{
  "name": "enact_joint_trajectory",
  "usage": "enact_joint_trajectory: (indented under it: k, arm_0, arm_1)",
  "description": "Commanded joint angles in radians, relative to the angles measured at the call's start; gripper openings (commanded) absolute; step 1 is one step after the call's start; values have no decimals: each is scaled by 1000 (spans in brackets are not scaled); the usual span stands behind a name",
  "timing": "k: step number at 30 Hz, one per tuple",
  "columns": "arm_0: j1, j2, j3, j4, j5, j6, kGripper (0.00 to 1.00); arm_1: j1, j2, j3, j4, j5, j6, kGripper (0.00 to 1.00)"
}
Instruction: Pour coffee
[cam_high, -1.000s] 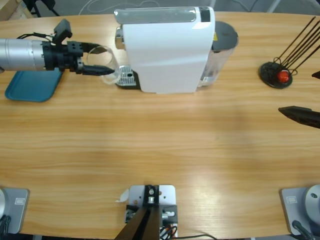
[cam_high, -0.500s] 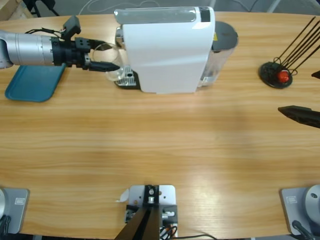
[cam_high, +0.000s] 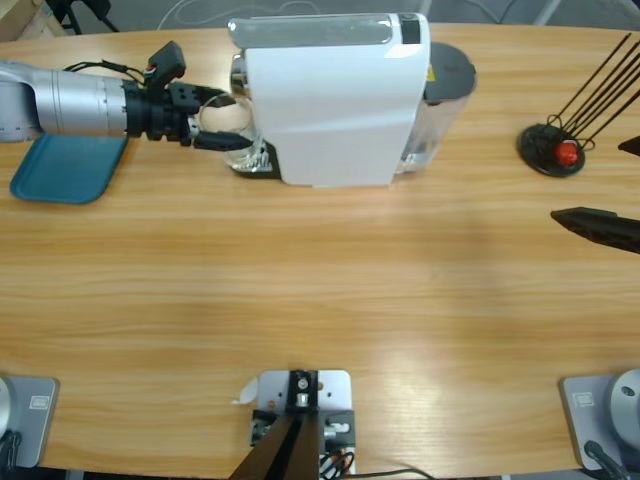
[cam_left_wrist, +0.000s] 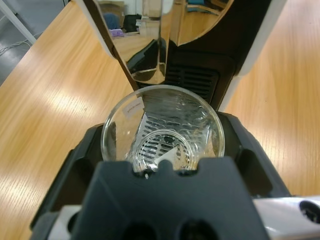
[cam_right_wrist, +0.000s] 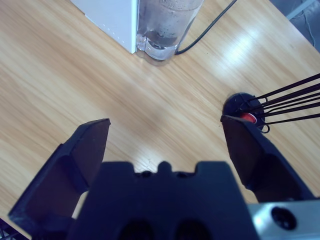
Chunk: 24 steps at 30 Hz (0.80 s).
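A: Where's the glass tumbler (cam_left_wrist: 162, 135)?

B: Clamped in the left gripper (cam_high: 222, 126), now over the drip grille (cam_high: 262, 158) beneath the white coffee machine (cam_high: 335, 95); a second ago it sat short of it. No coffee inside yet.

A: So brewing's next?

B: Likely. The right gripper (cam_right_wrist: 167, 150) idles, jaws spread, near the black wire stand (cam_high: 552, 148)

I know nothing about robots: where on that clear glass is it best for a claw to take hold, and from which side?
By its round side wall, from the open side facing away from the white coffee machine. The glass is held upright over the drip grate, not yet under the spout, so the machine blocks the back. The left claw already grips it this way, one jaw on each side.
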Motion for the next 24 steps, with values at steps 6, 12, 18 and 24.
enact_joint_trajectory:
  k: [6,12,18,24]
  arm_0:
    - [-13,65,-96,129,17,1,0]
    - [-20,67,-106,134,2,-4,0]
    - [-34,70,-111,137,18,-3,0]
    - [-38,73,-119,147,38,-5,0]
  arm_1:
    - [-12,18,29,4,-18,10,1000]
    - [-12,16,28,4,-18,10,1000]
    - [-12,14,28,7,-18,10,1000]
    - [-12,15,28,7,-20,10,1000]
